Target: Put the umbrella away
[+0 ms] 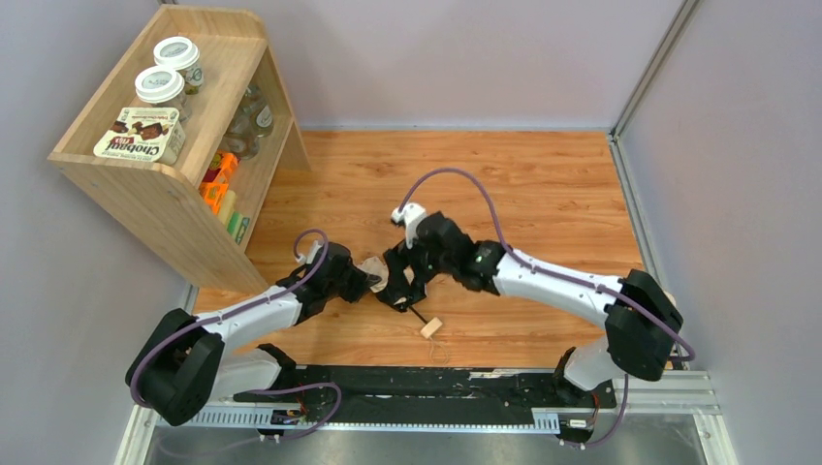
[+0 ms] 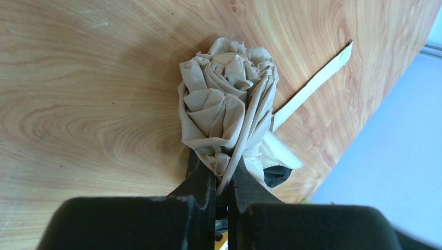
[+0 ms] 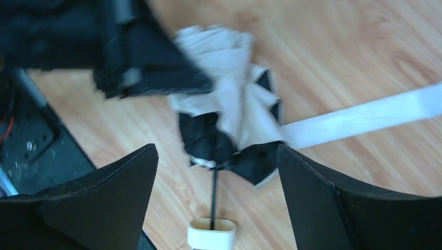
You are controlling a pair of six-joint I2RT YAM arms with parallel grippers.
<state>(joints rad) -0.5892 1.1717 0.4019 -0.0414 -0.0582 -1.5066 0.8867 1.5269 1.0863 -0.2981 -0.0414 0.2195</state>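
Note:
The umbrella lies on the wooden table between my two grippers, its pale beige canopy bunched and twisted. My left gripper is shut on a fold of the canopy fabric at its near end. The closing strap trails out flat across the wood. My right gripper is open wide, its fingers standing on either side of the canopy's black-lined lower end without touching it. Below that end, the thin black shaft runs to the cream handle. In the top view the handle rests near the table's front edge.
A wooden shelf unit stands at the back left, with two lidded jars and a Chobani box on top and more items inside. Grey walls enclose the table. A black rail runs along the near edge.

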